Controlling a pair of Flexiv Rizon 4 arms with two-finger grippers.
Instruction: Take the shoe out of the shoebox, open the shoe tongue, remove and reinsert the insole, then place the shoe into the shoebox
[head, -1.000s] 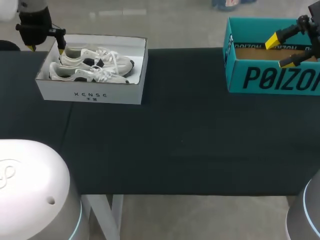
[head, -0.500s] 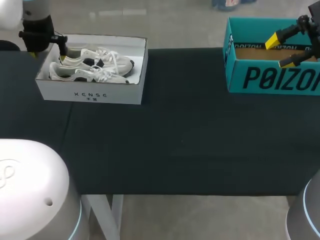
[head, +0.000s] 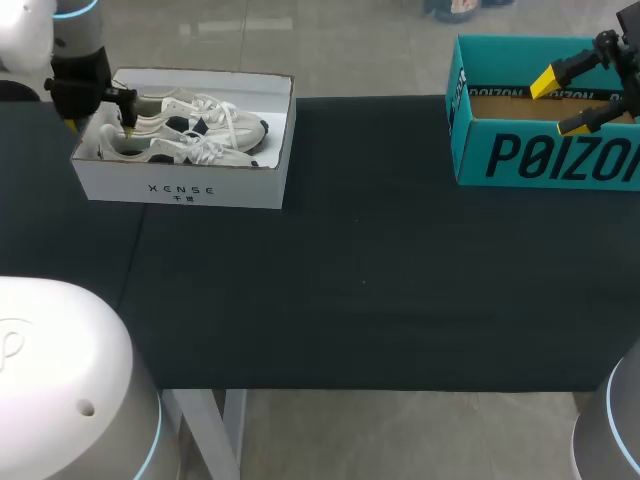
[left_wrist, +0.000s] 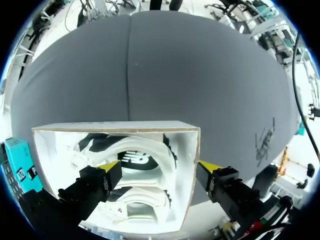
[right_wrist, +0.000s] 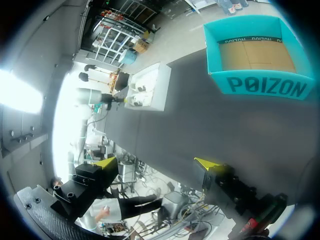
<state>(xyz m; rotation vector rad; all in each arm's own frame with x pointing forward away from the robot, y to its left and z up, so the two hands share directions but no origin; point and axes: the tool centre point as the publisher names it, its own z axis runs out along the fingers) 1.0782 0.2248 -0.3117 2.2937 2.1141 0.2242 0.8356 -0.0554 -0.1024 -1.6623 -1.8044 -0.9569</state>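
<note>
- Two cream lace-up sneakers (head: 185, 128) lie inside the white cardboard shoebox (head: 180, 192), far left.
- Left gripper (left_wrist: 160, 166) has sunk lower at their heel end, fingers wide, straddling the box's end wall; a grasp looks close.
- Right gripper (head: 558, 103) stays spread wide over the teal cardboard box (head: 545, 158).

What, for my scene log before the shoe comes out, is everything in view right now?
table: one, dark cloth cover, under both boxes.
white shoebox: one, white, open, table's far left.
shoes: two, white with dark patches, side by side inside the white shoebox.
teal box: one, teal with brown floor, open, empty, table's far right.
left gripper: one, black with yellow tips, open, straddling the white shoebox's end wall.
right gripper: one, same colours, open, raised near the teal box.
</note>
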